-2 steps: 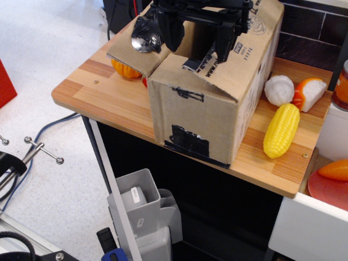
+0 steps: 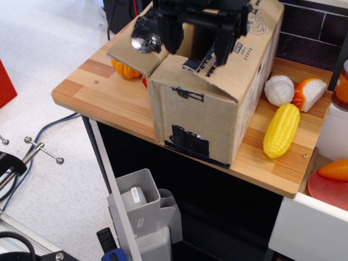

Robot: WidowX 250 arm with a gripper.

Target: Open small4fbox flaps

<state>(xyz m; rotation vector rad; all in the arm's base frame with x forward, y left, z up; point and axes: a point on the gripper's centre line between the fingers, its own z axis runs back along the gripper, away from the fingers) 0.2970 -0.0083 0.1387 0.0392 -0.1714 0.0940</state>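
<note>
The small4fbox [image 2: 198, 117] is a brown cardboard box with black tape patches, standing on a wooden table [image 2: 98, 92]. Its left flap [image 2: 130, 51] is folded outward and down. The printed flap [image 2: 261, 30] with text and a round logo stands up on the right. A front flap [image 2: 220, 79] with black text slopes over the near top edge. My black gripper [image 2: 197, 48] hangs over the box's open top, its fingers [image 2: 173, 38] spread apart and holding nothing. The far flap is hidden behind the gripper.
A yellow toy corn [image 2: 281, 130], a white toy vegetable [image 2: 279, 89] and an orange-white piece [image 2: 310, 93] lie right of the box. An orange toy [image 2: 125, 69] sits under the left flap. A red plate [image 2: 329, 190] and a jar [image 2: 341, 87] are at the far right.
The gripper has shifted slightly downward over the box opening. The box and flaps look the same.
</note>
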